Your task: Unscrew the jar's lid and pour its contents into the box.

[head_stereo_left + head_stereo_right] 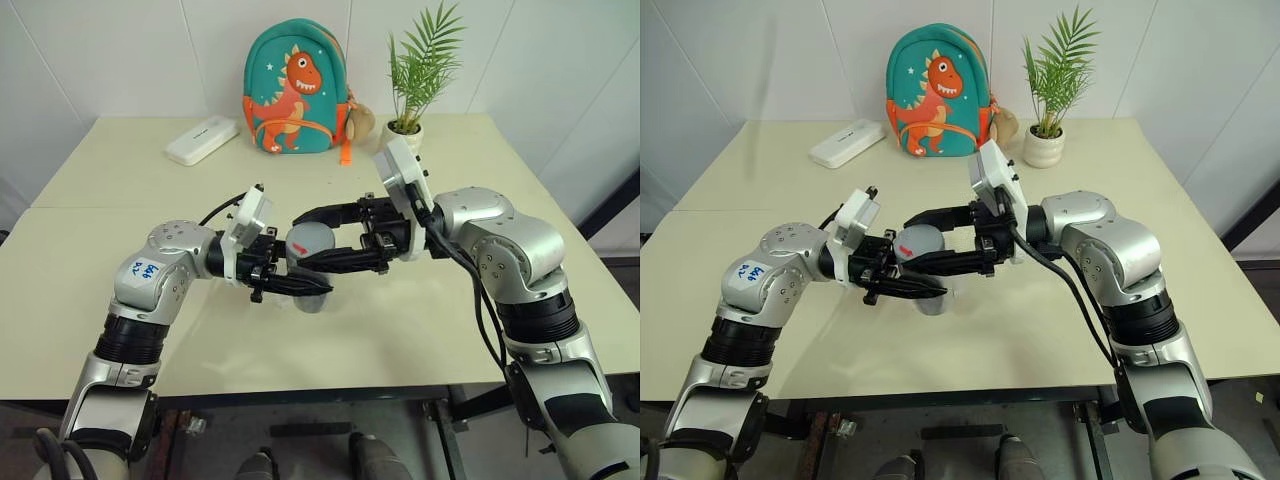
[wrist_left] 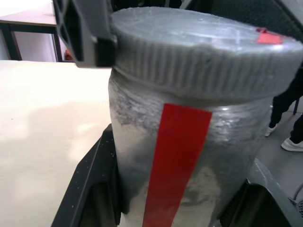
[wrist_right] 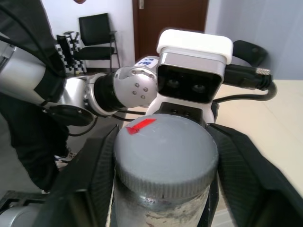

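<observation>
My left gripper is shut on the jar, a cloudy clear cylinder with a red strip down its side, held upright above the table. The grey ribbed lid with a red mark sits on the jar's top. My right gripper comes in from the right and stands open, one finger on each side of the lid with a thin gap. The contents are hidden behind the cloudy wall. The clear box is on the table below the jar, partly hidden by it.
At the back of the table stand a teal dinosaur backpack, a white plant pot with a green palm, and a white oblong case. The table's front edge runs just below my arms.
</observation>
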